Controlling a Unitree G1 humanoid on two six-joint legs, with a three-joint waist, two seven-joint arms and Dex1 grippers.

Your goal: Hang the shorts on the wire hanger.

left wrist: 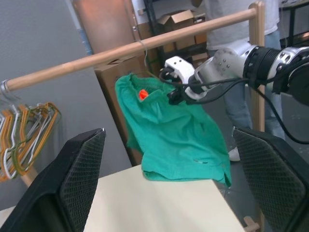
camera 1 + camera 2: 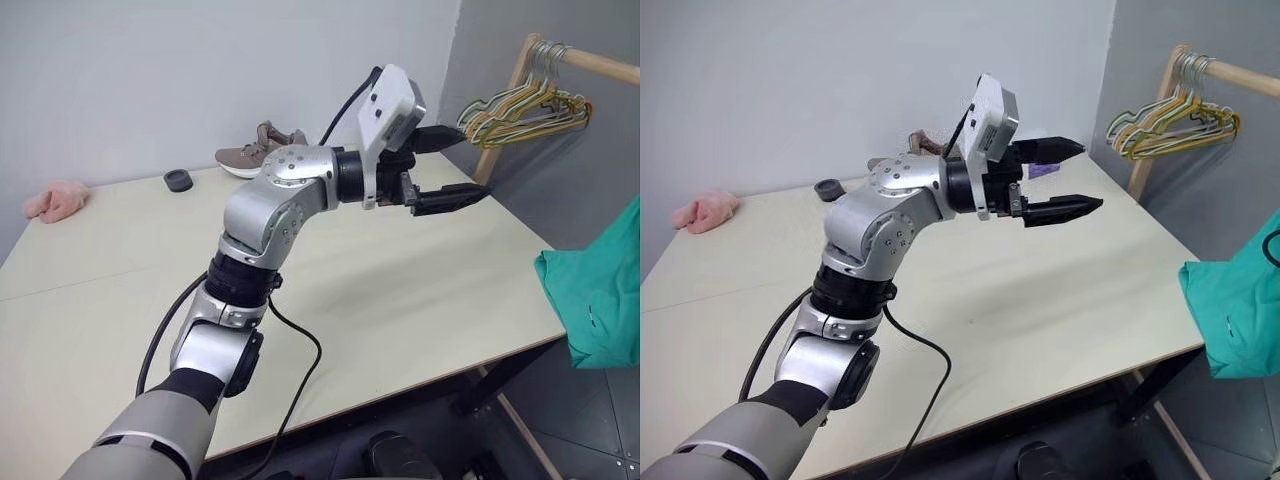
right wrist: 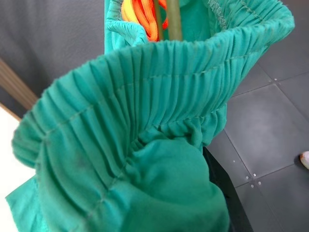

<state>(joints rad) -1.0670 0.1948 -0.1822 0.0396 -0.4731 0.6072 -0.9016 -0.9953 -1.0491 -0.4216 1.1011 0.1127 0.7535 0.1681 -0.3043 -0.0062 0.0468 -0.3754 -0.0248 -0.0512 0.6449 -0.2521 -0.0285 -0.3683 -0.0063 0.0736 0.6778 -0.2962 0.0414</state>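
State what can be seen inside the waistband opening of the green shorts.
Inside the shorts: an orange cord and a thin olive wire, probably the wire hanger. Cloth covers the rest of it and whatever lies deeper.

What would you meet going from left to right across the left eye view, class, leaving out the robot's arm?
Pink cloth → black cap → shoe → bunched hangers → shorts.

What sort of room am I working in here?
Probably a workshop or storage room set up for clothes-hanging trials: a wooden rail with bunched hangers, cardboard boxes on shelving behind, and a plain table.
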